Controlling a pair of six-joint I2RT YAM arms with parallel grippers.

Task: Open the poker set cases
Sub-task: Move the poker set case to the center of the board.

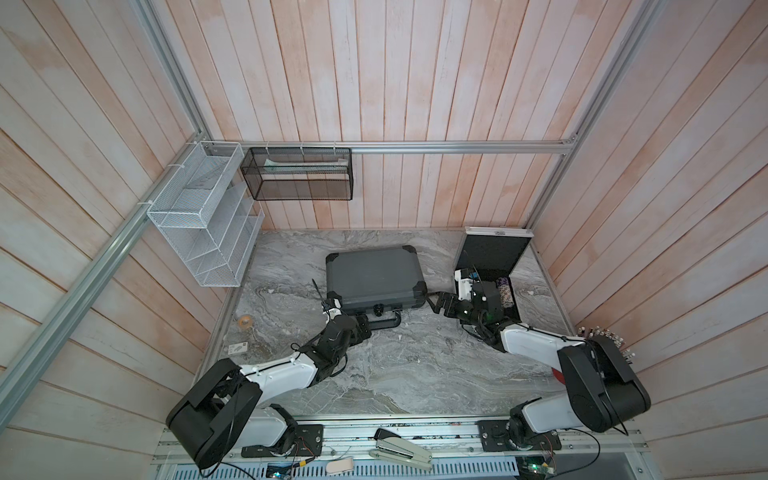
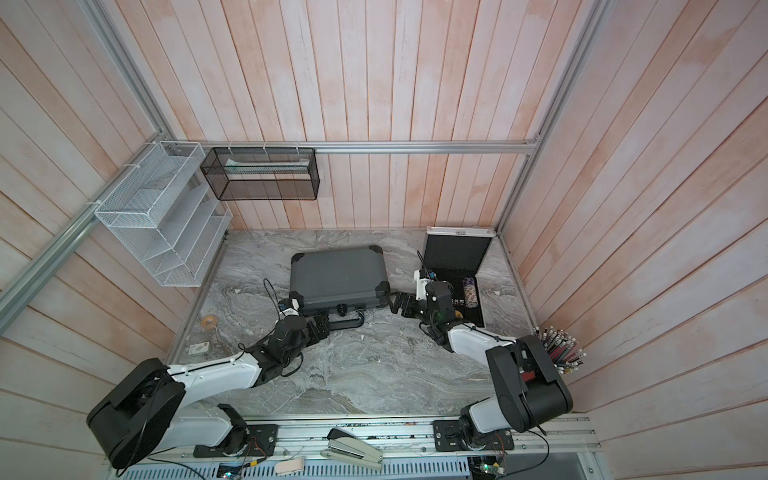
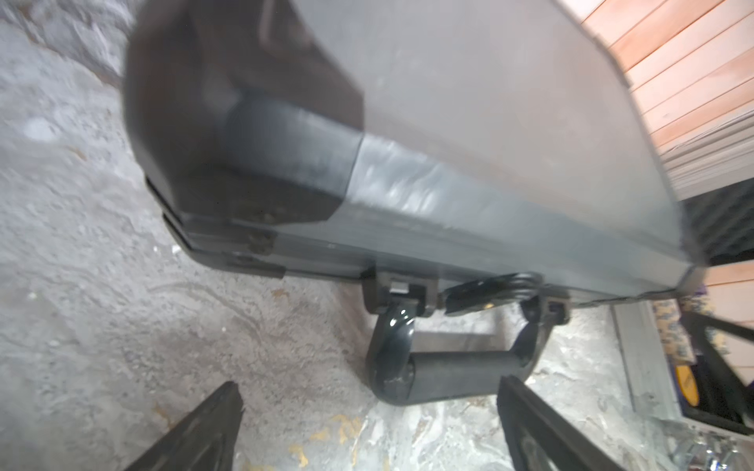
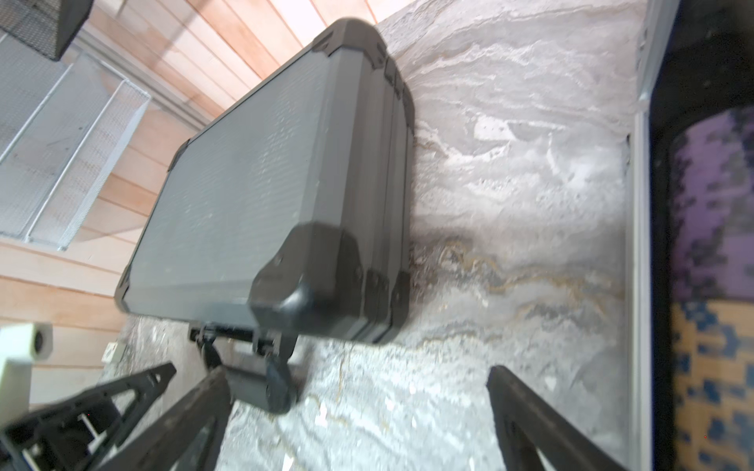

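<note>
Left claw (image 3: 369, 391) is spread wide with nothing in it. The black handle (image 3: 453, 373) of the dark grey case (image 1: 374, 278) lies just ahead of its tips, and I can't tell if one tip touches the grip bar. Right claw (image 4: 357, 373) is also wide and empty, with that case's black corner (image 4: 310, 281) just ahead of it. The silver case (image 1: 492, 253) sits right beside it on the other side, lid already up against the wall, chip stacks (image 4: 710, 195) showing in black foam. So the grey case is what's left, lying flat and closed on the tabletop (image 1: 395, 374) between the two claws. I judge it a stiff hard shell, likely heavy if it's full of chips. The smooth panels and rounded corners look easy for a claw to slip off, and it'll probably skate on the marble if I lever only one side. Best hold, I reckon, is the lid's front lip at the seam beside the handle, with the other claw pinning the base. The handle itself would only drag the whole box. The left wrist view is smeared, and the latch hardware by the handle mounts is a dark blob, so I can't tell whether it's released. The hinge side is hidden beyond the case body from both claws.
</note>
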